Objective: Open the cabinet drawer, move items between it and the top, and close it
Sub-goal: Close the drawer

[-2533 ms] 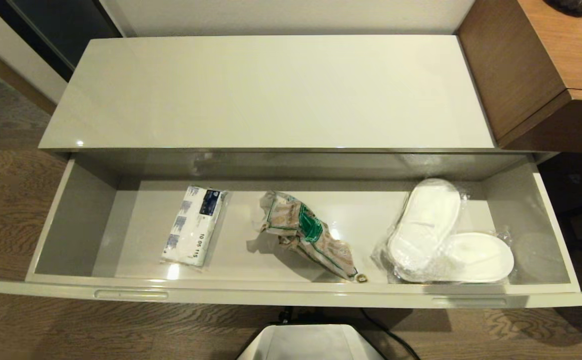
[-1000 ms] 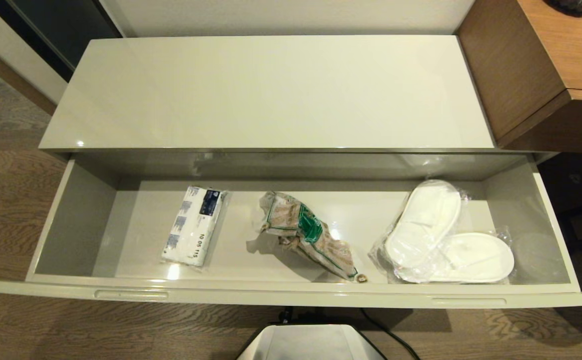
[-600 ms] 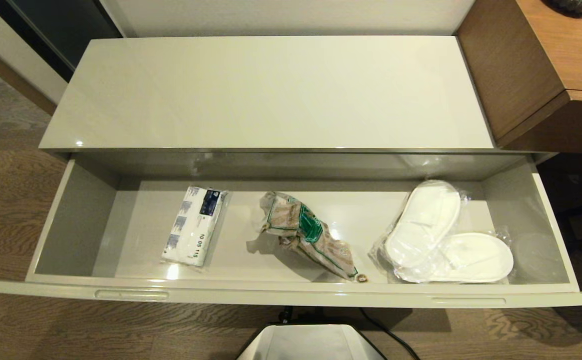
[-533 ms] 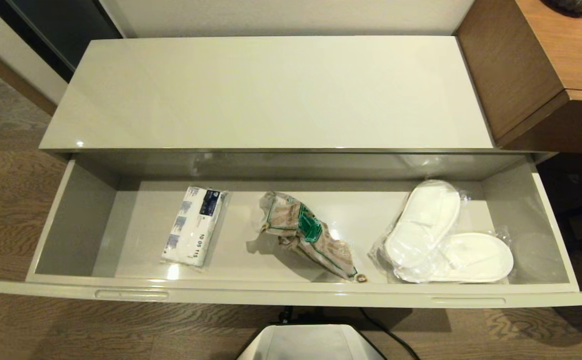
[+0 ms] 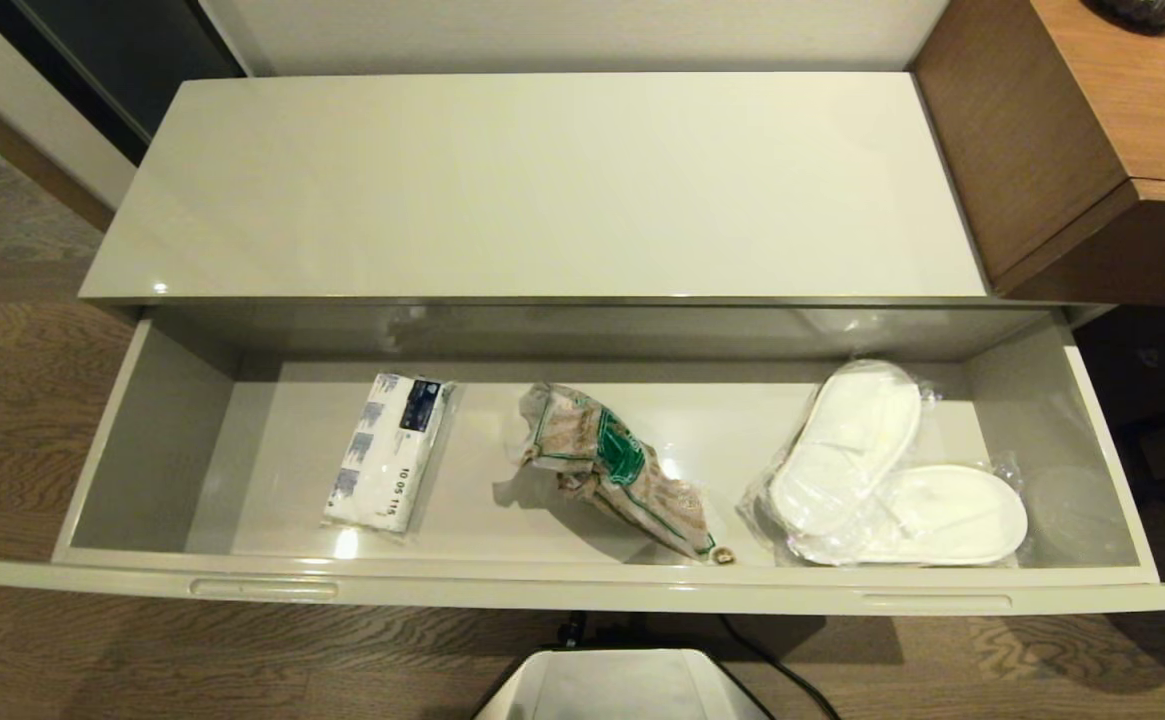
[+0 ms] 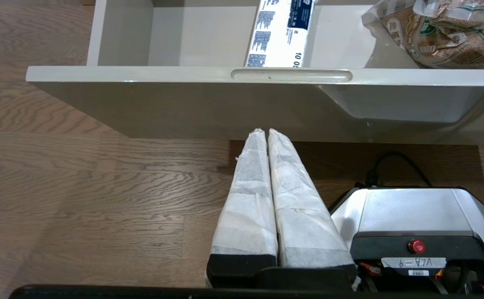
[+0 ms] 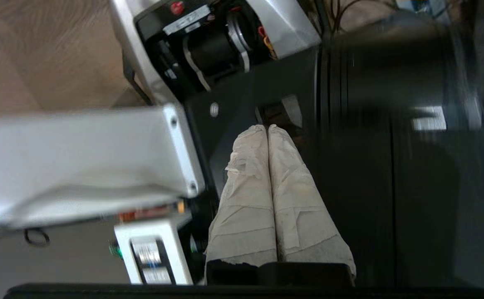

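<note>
Our left gripper (image 6: pixel 265 132), fingers pressed together and empty, hangs low before the open cabinet drawer (image 5: pixel 582 588), so the crinkly packet (image 5: pixel 617 470), lying slantwise at mid-drawer, is up and ahead of it, nearer than for our closed right gripper (image 7: pixel 267 128) by the base.

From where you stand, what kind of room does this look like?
Probably a hotel room: sealed white slippers and a tissue pack lie in an open cabinet drawer, beside a wood-grain desk.
</note>
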`<state>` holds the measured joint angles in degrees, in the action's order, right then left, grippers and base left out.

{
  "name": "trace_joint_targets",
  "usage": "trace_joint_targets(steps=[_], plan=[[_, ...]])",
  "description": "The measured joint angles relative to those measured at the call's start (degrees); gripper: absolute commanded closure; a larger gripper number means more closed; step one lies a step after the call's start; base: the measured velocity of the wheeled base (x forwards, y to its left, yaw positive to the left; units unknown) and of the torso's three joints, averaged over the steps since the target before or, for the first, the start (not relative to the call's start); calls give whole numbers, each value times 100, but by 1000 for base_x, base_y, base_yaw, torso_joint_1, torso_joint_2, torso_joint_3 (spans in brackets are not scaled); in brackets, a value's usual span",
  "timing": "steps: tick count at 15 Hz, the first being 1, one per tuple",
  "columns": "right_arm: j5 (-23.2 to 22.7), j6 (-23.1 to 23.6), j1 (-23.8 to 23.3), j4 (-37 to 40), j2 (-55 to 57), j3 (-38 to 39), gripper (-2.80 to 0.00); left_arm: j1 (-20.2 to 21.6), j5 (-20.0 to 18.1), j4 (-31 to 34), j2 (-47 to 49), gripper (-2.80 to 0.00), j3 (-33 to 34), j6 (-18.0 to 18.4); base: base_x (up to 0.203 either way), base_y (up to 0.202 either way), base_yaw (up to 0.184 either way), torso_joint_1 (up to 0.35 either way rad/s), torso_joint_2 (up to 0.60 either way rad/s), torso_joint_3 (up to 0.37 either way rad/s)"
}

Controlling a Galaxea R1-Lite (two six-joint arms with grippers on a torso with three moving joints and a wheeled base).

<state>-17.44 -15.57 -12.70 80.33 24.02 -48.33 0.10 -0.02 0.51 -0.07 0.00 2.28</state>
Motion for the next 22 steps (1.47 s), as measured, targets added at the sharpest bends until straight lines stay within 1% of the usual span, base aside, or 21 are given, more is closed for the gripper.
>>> trace_joint_targets(steps=[3, 7, 9, 14, 19, 22], plan=[[-24, -63, -111, -1006, 499, 644, 0, -7, 2, 1, 0, 0, 0, 0, 0, 0, 0, 0, 0, 0], [-57, -338, -134, -1968, 1154, 1065, 0, -10, 2, 1, 0, 0, 0, -2, 0, 0, 0, 0, 0, 0], [-68, -342, -130, -2336, 1446, 1280, 0, -2, 0, 1, 0, 0, 0, -2, 0, 0, 0, 0, 0, 0], [-57, -325, -119, -4014, 2507, 2042, 0, -2, 2, 0, 0, 0, 0, 0, 0, 0, 0, 0, 0, 0], [-55, -369, 21, -5512, 3876, 2370, 0, 0, 2, 0, 0, 0, 0, 0, 0, 0, 0, 0, 0, 0], [14, -625, 289, -6442, 4926, 2395, 0, -2, 2, 1, 0, 0, 0, -2, 0, 0, 0, 0, 0, 0]])
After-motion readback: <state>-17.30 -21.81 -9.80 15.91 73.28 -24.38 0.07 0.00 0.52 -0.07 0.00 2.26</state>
